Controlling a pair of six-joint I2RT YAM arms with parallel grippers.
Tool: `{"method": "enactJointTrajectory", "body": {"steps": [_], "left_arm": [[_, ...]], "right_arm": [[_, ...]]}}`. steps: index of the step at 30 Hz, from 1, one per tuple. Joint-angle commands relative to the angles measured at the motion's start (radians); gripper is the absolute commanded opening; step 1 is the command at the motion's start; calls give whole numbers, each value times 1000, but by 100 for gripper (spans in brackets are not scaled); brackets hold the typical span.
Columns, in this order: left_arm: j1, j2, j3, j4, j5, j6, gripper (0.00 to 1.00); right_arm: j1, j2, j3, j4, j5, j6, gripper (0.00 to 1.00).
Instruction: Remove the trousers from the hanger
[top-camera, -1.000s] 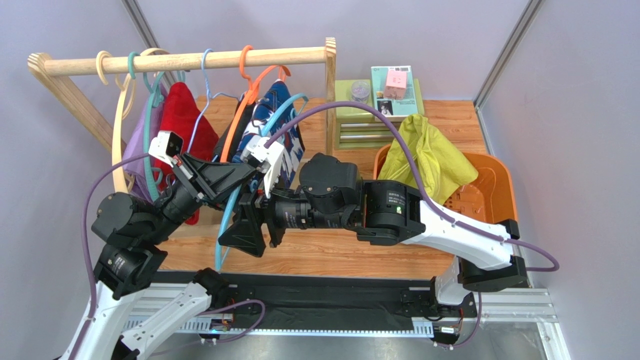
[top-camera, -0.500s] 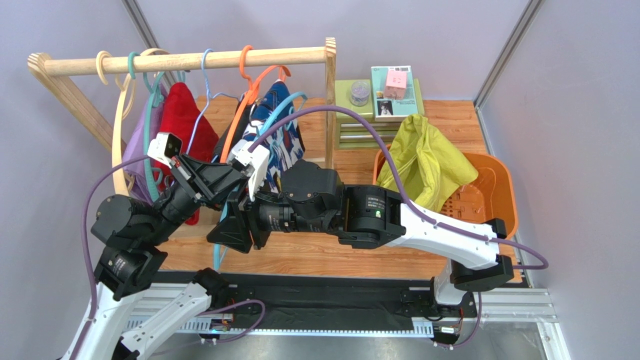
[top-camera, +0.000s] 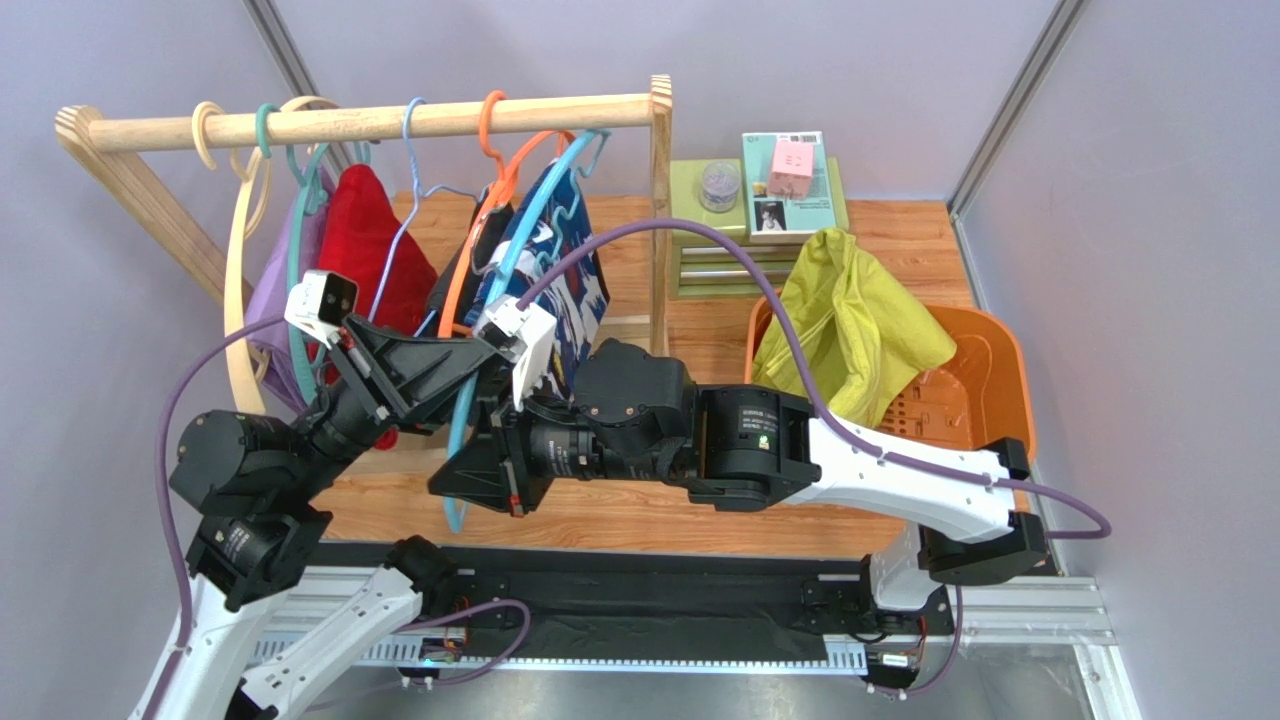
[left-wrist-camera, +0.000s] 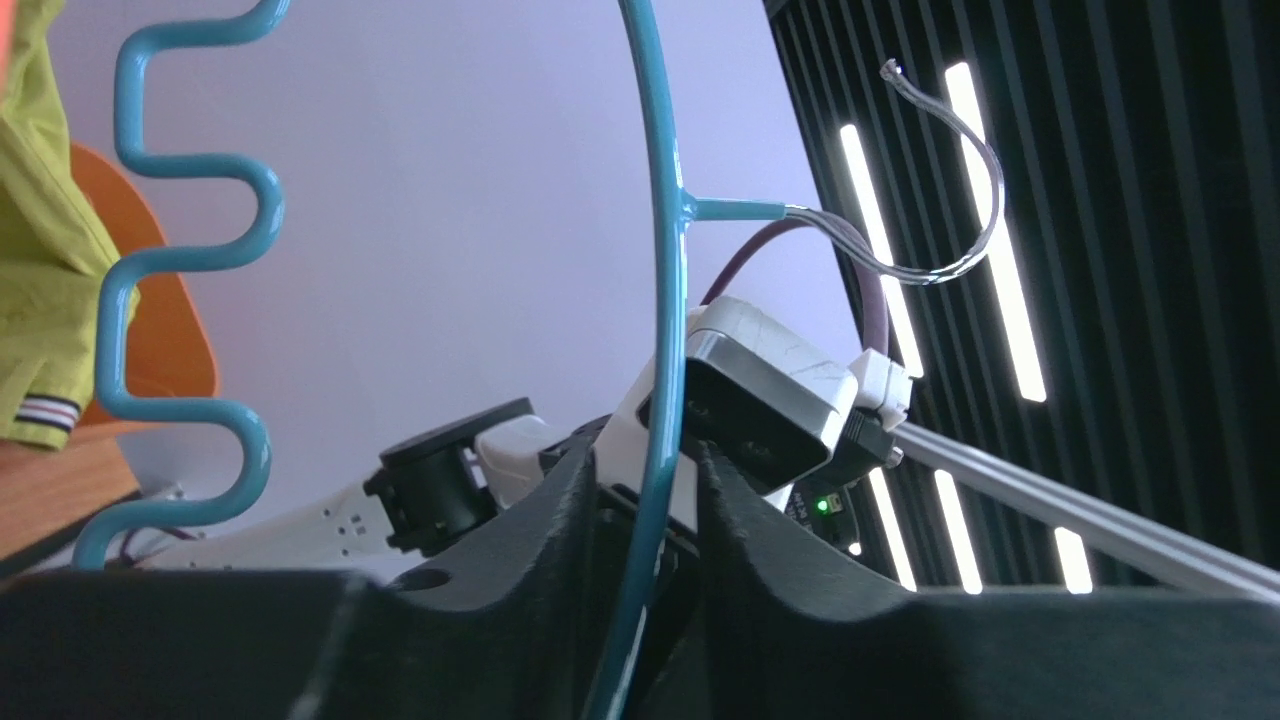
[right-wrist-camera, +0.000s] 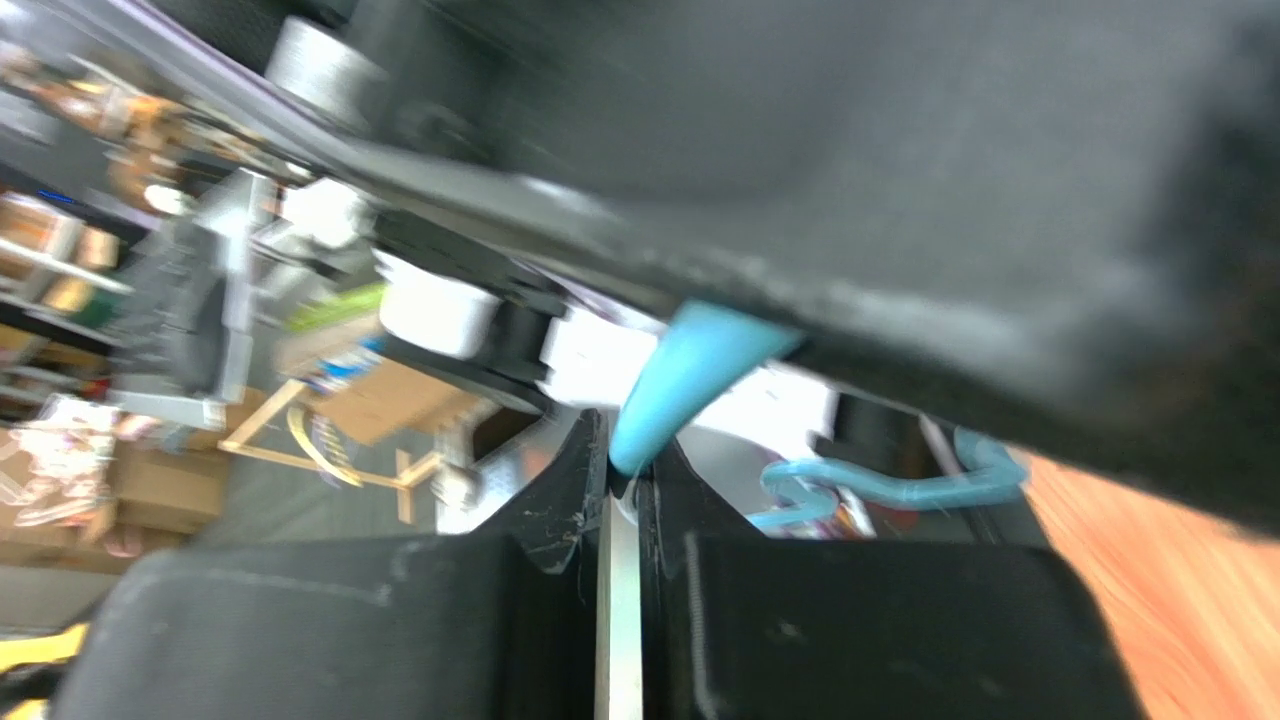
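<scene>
1. Far-left on the worktop (top-camera: 676, 528): wooden rack (top-camera: 376, 120) with several hangers on its rail; red garment (top-camera: 361, 225) around mid-rail.
2. navy trousers (top-camera: 568, 300) hang just inside the rack's right post, against the blue hanger (top-camera: 529, 240); hanger is tilted, top end up by the rail, lower end out toward the near edge.
3. left gripper (left-wrist-camera: 649, 518): jaws a little apart; hanger rod runs between them with a sliver of gap each side; nothing pinched.
4. right gripper (right-wrist-camera: 621, 480): jaws closed to a thin slit, nipping a blue hanger edge at the tips; its wrist view is blurred, so fine detail is poor.
5. Right gripper sits low on the hanger, left one about halfway along it, both in front of the rack; right one is closer to the near edge.
6. yellow-green trousers (top-camera: 849, 315) are off the rack; draped over the left rim of the orange basket (top-camera: 992, 375) by the worktop's right edge; striped cuff shows in the left wrist view.
</scene>
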Motion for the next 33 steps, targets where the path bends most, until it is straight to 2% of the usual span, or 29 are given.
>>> {"method": "enactJointTrajectory", "body": {"steps": [1, 2, 5, 10, 17, 23, 33], "left_arm": [[0, 6, -21, -8, 88, -25, 43], [2, 5, -19, -11, 90, -17, 49], [0, -14, -4, -41, 73, 40, 57], [0, -26, 41, -87, 54, 155, 66], [2, -67, 151, -262, 45, 360, 65], [0, -51, 205, -379, 134, 422, 64], [0, -22, 280, -445, 93, 528, 61]], "right_arm": [[-10, -101, -43, -15, -1, -22, 0], [-11, -110, -48, -18, -4, -19, 0], [-22, -147, -83, -42, -46, -9, 0], [-48, -201, -129, -44, -122, 28, 0], [-85, -212, -158, -44, -230, 62, 0], [-170, -193, -146, -36, -323, 97, 0], [-301, -54, 44, -90, -463, 126, 0]]}}
